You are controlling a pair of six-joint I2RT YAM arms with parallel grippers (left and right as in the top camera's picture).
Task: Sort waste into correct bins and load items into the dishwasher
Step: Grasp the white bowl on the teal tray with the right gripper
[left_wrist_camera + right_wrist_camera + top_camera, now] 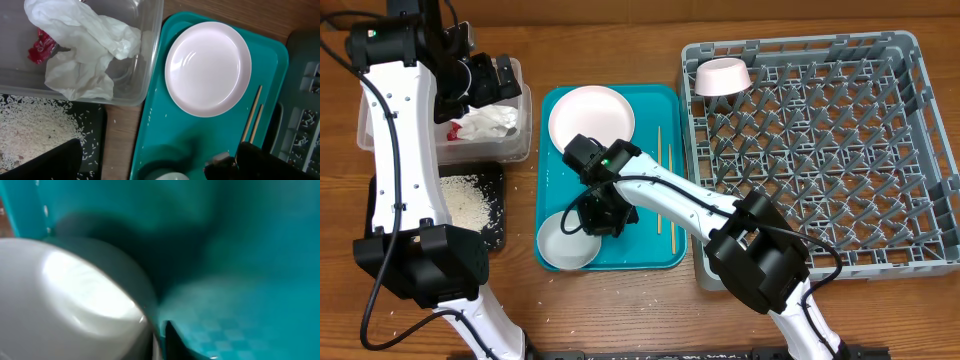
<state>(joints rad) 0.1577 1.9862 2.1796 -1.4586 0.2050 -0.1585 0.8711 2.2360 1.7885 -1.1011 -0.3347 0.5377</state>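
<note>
My right gripper (599,214) is low over the teal tray, shut on the rim of a white bowl (565,242). In the right wrist view the bowl (75,290) fills the left, with one dark finger (172,342) against its wall. My left gripper (485,80) is open and empty above the clear tub (520,140), which holds the crumpled wrapper (485,122). The plate (591,115) and two chopsticks (660,185) lie on the teal tray. Rice (468,203) lies in the black tray. Another bowl (722,77) stands in the grey rack (820,150). The cup is out of view.
The teal tray (650,250) lies between the bins and the rack. A few rice grains are scattered on the wooden table in front of the black tray (498,235). The right arm stretches across the tray's front right part.
</note>
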